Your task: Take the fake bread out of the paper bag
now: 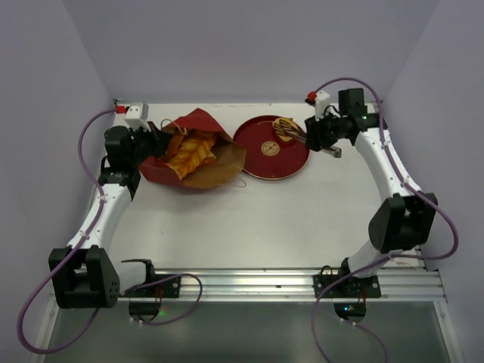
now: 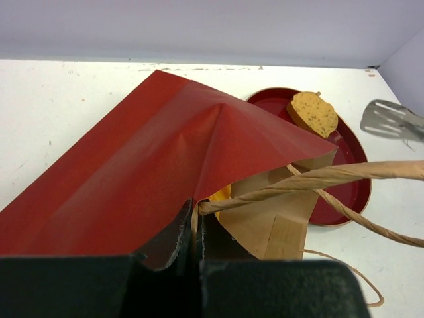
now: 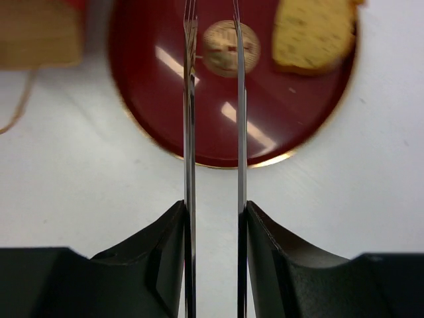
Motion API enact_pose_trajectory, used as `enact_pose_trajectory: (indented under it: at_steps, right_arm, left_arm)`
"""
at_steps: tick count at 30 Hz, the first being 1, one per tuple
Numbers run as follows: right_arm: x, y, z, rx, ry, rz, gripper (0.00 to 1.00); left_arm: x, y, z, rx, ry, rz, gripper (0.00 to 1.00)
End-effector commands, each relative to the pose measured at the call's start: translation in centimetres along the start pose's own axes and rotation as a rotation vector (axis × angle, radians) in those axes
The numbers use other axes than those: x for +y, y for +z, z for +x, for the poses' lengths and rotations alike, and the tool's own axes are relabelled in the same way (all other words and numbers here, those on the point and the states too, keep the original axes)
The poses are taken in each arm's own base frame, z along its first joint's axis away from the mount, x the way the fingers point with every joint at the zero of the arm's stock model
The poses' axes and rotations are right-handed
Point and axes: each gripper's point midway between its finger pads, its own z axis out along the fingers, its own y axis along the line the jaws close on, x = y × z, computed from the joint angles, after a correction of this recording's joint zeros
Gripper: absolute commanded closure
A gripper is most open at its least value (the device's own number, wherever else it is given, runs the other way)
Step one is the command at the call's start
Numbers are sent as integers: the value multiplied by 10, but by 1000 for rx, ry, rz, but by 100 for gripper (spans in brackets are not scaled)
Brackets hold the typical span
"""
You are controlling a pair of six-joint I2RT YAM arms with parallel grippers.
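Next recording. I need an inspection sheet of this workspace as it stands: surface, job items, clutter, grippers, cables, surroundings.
surface: white table, no spills seen.
job's things: dark red paper bag on its side, mouth toward the plate; golden-orange toy breads inside it; speckled tan bread slice on the round dark red plate.
clutter: nothing seen.
grippers: left gripper shut on the bag's edge by its twisted cord handle; right gripper part open, holding metal tongs, arms apart, over the plate.
cables: purple cables loop off both arms.
surroundings: pale lilac walls; aluminium rail at the near edge.
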Motion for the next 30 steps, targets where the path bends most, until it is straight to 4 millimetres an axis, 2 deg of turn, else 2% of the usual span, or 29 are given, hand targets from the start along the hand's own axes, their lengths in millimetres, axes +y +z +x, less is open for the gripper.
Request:
enact_pose_trajectory:
  at_steps: [1, 2, 3, 4, 9, 10, 12, 13, 14, 15, 17, 22, 25, 26, 27, 29, 30]
  right_arm:
    - [88, -27, -19, -108, -273, -161, 59]
    - [100, -28, -10, -99, -295, -187, 59]
    - [112, -40, -12, -128, -337, -199, 60]
    - [128, -44, -12, -143, -375, -225, 61]
    - [177, -66, -2, -191, -498, -315, 63]
    - [191, -66, 2, -187, -525, -346, 62]
    - [205, -65, 7, -177, -570, -367, 63]
    - [223, -60, 12, -165, -616, -399, 63]
    - [224, -54, 13, -148, -651, -364, 63]
    - [239, -50, 13, -153, -699, -372, 62]
    - [244, -33, 13, -125, -734, -344, 63]
    - [246, 8, -13, -117, -781, -211, 63]
    - [246, 23, -29, -143, -707, -166, 63]
    - [250, 34, -23, -113, -633, -184, 63]
    - [254, 38, -25, -122, -586, -201, 64]
    - [270, 45, -13, -106, -484, -281, 64]
    - [274, 48, -16, -128, -450, -295, 64]
  left_arm:
    - [6, -3, 9, 13, 35, -18, 98]
    - [6, -4, 9, 11, 39, -17, 98]
    - [6, -5, 9, 9, 39, -17, 97]
    - [6, -5, 9, 6, 42, -18, 97]
    - [7, -7, 11, 3, 50, -25, 97]
    - [6, -7, 11, 0, 52, -20, 97]
    - [4, -7, 10, -1, 53, -8, 97]
    - [2, -8, 10, -1, 53, 3, 97]
    - [0, -8, 10, -1, 54, 9, 97]
    - [-1, -8, 10, -1, 51, 14, 97]
    - [-3, -10, 9, -2, 51, 25, 97]
    - [-5, -17, 12, -6, 56, 26, 97]
    - [-5, -19, 13, -14, 60, 17, 97]
    - [-4, -20, 15, -11, 57, 16, 97]
    - [-4, -20, 15, -12, 53, 16, 97]
    - [-5, -20, 15, -12, 47, 18, 97]
    - [-5, -20, 15, -14, 36, 17, 97]
